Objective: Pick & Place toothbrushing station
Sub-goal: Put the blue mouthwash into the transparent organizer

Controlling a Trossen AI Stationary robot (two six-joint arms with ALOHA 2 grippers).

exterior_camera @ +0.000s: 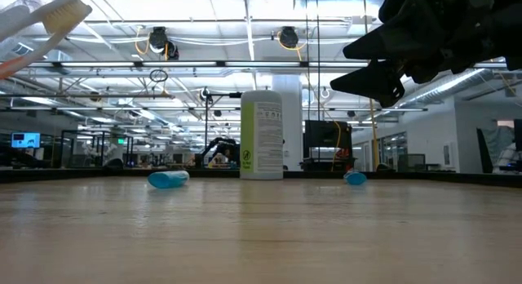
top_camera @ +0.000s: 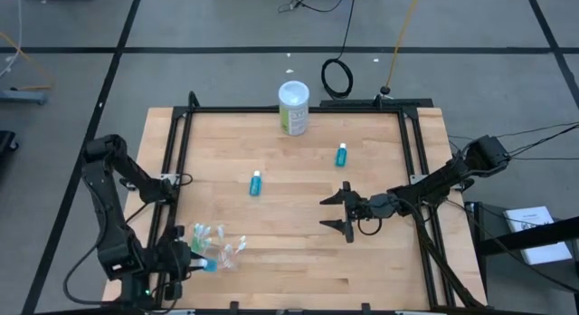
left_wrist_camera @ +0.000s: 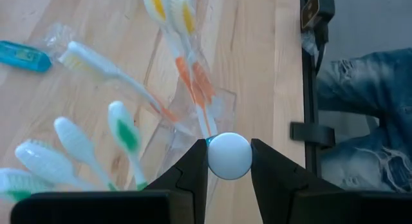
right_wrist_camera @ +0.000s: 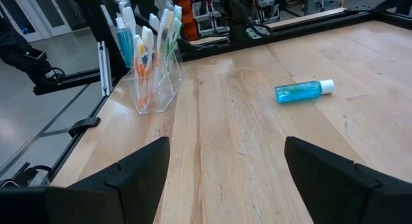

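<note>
Nearest my side of the desk, I have the left gripper pinching the white cap of a teal tube right above the clear plastic cup, which stands at the near-left corner holding the white, green and orange toothbrushes. My right gripper hovers mid-desk, fingers spread wide and empty. Farther back two teal tubes lie flat: one centre-left, another to its right. The white-and-green canister stands upright at the far edge.
</note>
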